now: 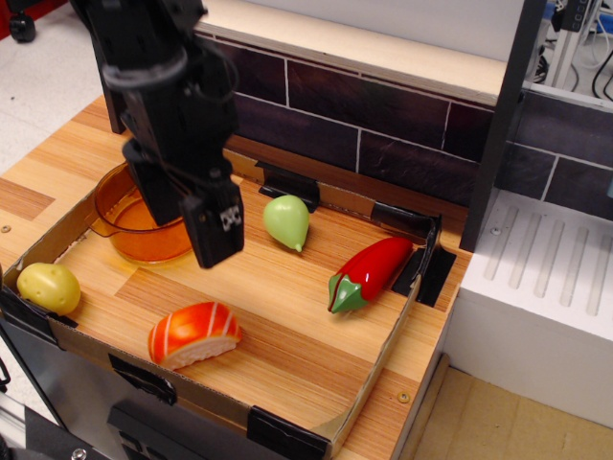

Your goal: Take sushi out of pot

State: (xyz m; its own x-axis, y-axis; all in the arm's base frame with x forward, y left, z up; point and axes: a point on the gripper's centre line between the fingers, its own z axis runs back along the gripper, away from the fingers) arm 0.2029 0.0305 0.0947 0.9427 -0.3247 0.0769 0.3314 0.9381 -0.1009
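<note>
The sushi [194, 334], orange with white stripes over a white base, lies on the wooden board near the front wall of the tray, outside the pot. The translucent orange pot [120, 218] stands at the back left, partly hidden behind my arm. My gripper [187, 216] hangs in the air above the board, between the pot and the sushi and well above the sushi. Its fingers [216, 230] stand apart and hold nothing.
A yellow potato [49, 287] lies at the front left corner. A green toy fruit [288, 221] and a red pepper [369, 273] lie to the right. A low cardboard wall [383, 355] rings the board. A dark tiled wall stands behind, a white unit [541, 287] at right.
</note>
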